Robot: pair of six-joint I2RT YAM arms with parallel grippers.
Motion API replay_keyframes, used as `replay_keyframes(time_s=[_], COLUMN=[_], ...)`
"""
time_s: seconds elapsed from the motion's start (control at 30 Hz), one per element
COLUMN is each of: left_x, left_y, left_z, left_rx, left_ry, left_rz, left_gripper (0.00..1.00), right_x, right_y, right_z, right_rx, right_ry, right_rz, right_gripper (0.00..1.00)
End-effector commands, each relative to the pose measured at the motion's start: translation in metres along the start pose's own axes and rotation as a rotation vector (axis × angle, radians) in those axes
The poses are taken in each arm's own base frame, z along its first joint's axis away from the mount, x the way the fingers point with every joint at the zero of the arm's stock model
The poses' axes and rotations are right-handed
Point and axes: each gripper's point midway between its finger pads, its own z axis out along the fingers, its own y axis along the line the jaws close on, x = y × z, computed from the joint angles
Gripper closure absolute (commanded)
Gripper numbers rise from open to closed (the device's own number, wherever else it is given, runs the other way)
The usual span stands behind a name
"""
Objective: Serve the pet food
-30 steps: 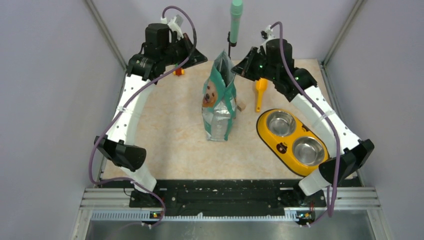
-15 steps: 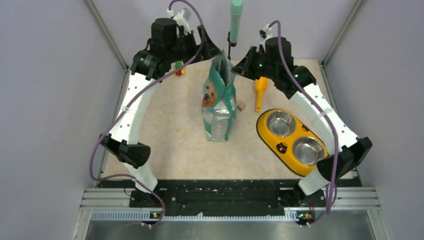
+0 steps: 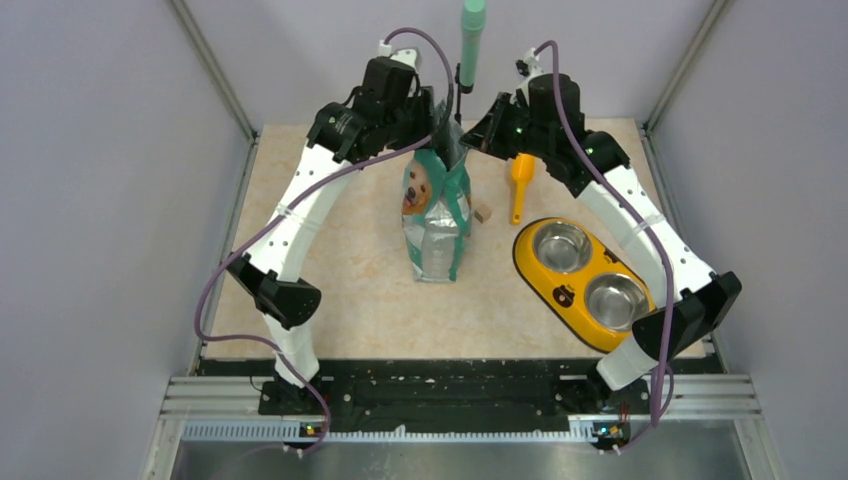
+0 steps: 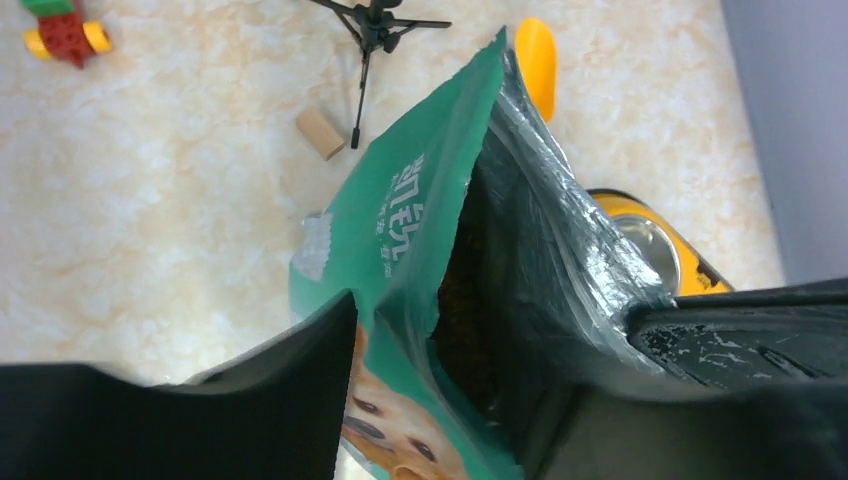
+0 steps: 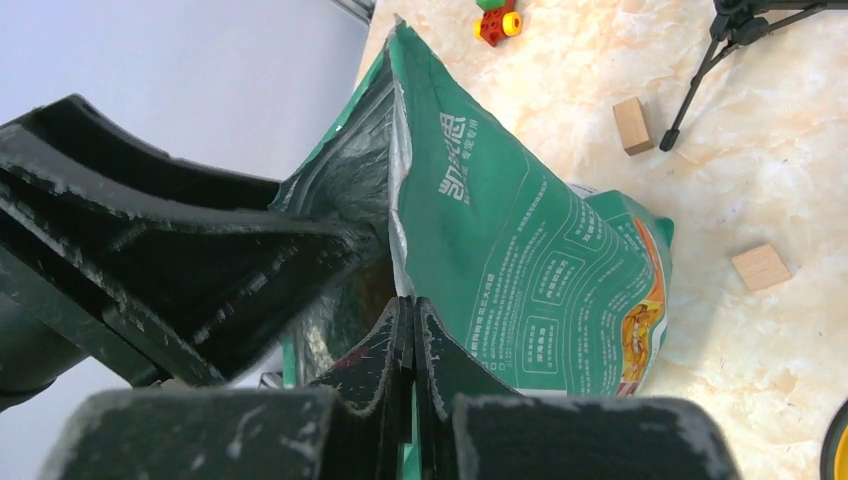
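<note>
Top external view: the teal-and-white pouch [image 3: 437,215] printed with a golden dog's face stands upright near the middle of the marbled table [image 3: 340,260], and its torn top gapes. Both arms reach in over it, one from each side. The left gripper [image 3: 436,120] hangs at the left of the pouch's top and the right gripper [image 3: 480,128] at its right. A yellow scoop [image 3: 520,180] lies on the table to the right of the pouch, with a small wooden cube [image 3: 484,213] between the two. A yellow feeder [image 3: 538,268] with two steel bowls sits farther right and nearer the arm bases, apart from the pouch.

Left wrist view: the left gripper's jaws stand apart. One finger [image 4: 270,400] is by the printed front wall and the other [image 4: 740,340] reaches into the open mouth, so the printed wall's rim lies between them. I cannot tell whether either finger presses on the film. Down in the mouth the pet food [image 4: 462,320] shows as a dark brown mass, inside the pouch.

Right wrist view: the right gripper's fingers are pressed together, pinching the rim of one pouch wall where the silver lining meets the green print. A red, green and yellow toy brick [image 5: 497,20] lies on the table beyond.
</note>
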Motion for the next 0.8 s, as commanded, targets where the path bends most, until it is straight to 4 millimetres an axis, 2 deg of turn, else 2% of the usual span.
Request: replay_keyframes(time_s=[0.0,0.03,0.07,0.2,0.3,0.33,0.37,0.53,0.77], left_x=[-0.013,-0.011,-0.010,-0.009,-0.011,-0.011,-0.011,-0.015,-0.017], left_y=[0.011,0.010,0.009,-0.004,-0.011,-0.012,-0.012,-0.013,-0.014], left_z=[-0.014,-0.014,-0.016,-0.022,-0.026,-0.026,-0.026,-0.028,-0.030], left_rx=[-0.059,-0.054,-0.046,0.039,0.091,0.095,0.098,0.116,0.123], left_ry=[-0.053,-0.047,-0.043,-0.036,-0.048,-0.048,-0.046,-0.056,-0.065], left_rz=[0.041,0.045,0.045,0.036,0.021,0.018,0.018,-0.002,-0.011], left_gripper=[0.63,0.84,1.00,1.00,1.00,1.00,1.00,1.00,1.00], right_x=[-0.031,-0.032,-0.032,-0.030,-0.026,-0.026,-0.025,-0.011,-0.005], right_y=[0.006,0.006,0.005,-0.002,0.000,0.003,0.006,0.001,0.018], right_z=[-0.005,-0.006,-0.006,0.000,0.006,0.007,0.009,0.021,0.017], right_rx=[-0.008,-0.005,-0.001,0.044,0.069,0.070,0.072,0.098,0.036], right_ry=[-0.105,-0.108,-0.109,-0.071,-0.036,-0.037,-0.036,0.030,0.030], right_rz=[-0.018,-0.019,-0.021,-0.060,-0.103,-0.120,-0.134,-0.151,-0.180], right_gripper=[1.00,1.00,1.00,1.00,0.48,0.39,0.34,0.33,0.33])
